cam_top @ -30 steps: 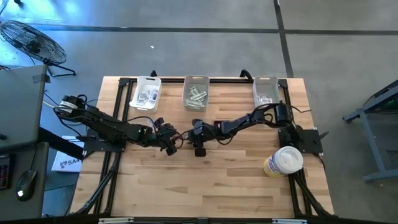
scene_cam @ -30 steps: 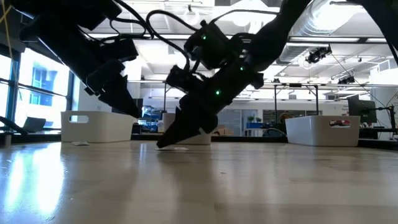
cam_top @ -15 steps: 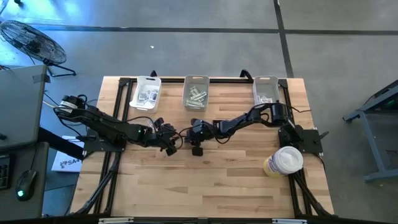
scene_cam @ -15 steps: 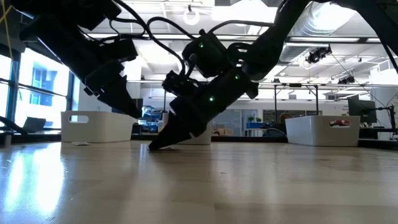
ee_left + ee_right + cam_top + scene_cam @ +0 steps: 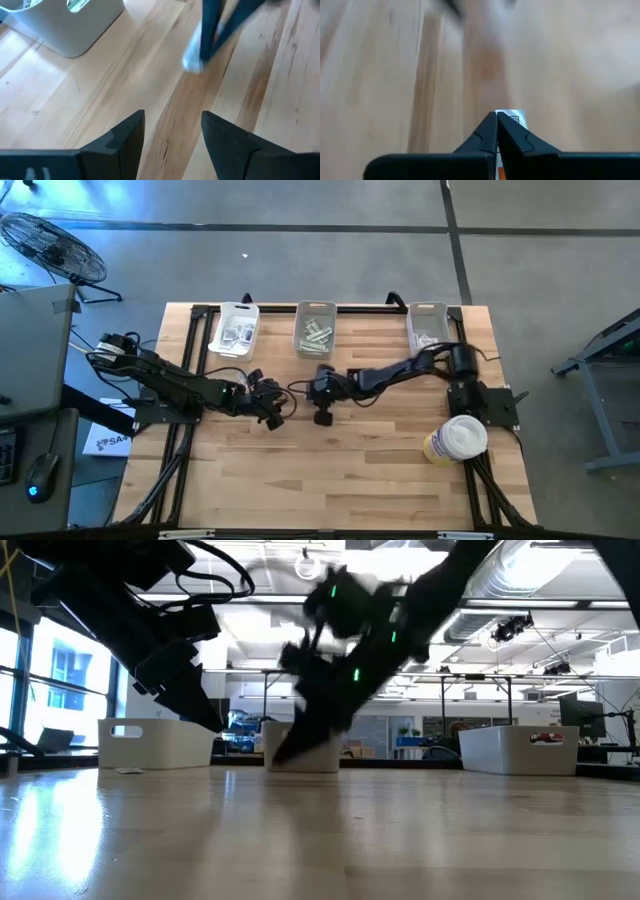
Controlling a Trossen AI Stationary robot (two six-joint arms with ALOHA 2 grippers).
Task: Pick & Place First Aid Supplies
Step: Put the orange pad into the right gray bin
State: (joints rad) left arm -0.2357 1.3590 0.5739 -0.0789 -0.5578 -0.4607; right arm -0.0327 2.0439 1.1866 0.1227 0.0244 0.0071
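Note:
My right gripper (image 5: pixel 496 116) is over the middle of the table (image 5: pixel 316 402), shut on one of the first aid supplies, a small white packet (image 5: pixel 513 119) with a red-orange mark. The left wrist view shows that packet (image 5: pixel 192 56) blurred at the right fingers' ends. My left gripper (image 5: pixel 172 125) stands open just left of it (image 5: pixel 272 410), above bare wood. More supplies lie in bins at the far edge: white packets in the left bin (image 5: pixel 238 330), pale green strips in the middle bin (image 5: pixel 315 332). My right gripper pinches the white packet between its two fingertips. A corner of the packet (image 5: pixel 514 118) sticks out past the fingertips (image 5: pixel 487 131). In the low view the fingers (image 5: pixel 300 740) slant down toward the table's left. The packet looks just clear of the wood.
A third clear bin (image 5: pixel 428 327) stands at the far right. A big white-and-yellow round tub (image 5: pixel 455 440) sits near the right arm's base. The near half of the table (image 5: pixel 330 480) is bare wood.
My right gripper went down with its tips on the table, by a small white packet, then rose and moved a little toward the table's right and far side. The packet has come up with it. It shows blurred from the motion.

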